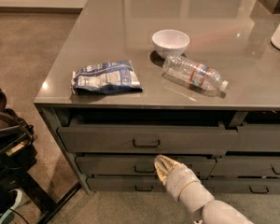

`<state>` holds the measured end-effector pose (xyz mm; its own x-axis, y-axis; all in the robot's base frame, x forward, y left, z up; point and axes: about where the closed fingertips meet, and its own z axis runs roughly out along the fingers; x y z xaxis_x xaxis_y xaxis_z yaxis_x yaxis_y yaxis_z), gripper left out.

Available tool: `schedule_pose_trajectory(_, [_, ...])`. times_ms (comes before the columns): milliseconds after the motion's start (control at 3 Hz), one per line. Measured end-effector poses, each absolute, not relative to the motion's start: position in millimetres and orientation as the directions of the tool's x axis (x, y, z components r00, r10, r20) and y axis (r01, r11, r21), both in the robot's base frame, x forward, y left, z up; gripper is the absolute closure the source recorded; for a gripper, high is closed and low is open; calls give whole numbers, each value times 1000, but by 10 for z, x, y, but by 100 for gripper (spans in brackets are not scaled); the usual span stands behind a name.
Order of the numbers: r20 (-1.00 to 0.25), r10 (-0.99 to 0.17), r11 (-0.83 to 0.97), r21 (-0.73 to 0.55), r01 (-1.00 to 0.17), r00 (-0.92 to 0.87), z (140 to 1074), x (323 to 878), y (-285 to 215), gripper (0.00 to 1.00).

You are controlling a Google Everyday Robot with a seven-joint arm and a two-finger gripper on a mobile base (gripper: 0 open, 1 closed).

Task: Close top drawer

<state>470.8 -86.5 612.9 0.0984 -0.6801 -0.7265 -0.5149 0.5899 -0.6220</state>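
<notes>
The top drawer [107,138] is a wide dark grey front with a small metal loop handle [146,143] at its middle. It stands out only slightly from the counter, with a thin dark gap above its front. My gripper [159,164] reaches up from the lower right on a pale arm. Its tip sits just below and to the right of the handle, in front of the second drawer [112,165].
On the grey counter top [107,36] lie a blue chip bag [106,77], a white bowl [170,42] and a clear plastic bottle [194,73] on its side. A third drawer [116,185] sits lowest. Narrower drawers [266,139] stand at the right. Dark equipment [7,148] stands at the left.
</notes>
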Motion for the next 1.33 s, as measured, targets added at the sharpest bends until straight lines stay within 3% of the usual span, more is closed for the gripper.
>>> schedule_pose_trajectory(1333, [-761, -636, 640, -611, -466, 125, 5984, 5344, -905, 100])
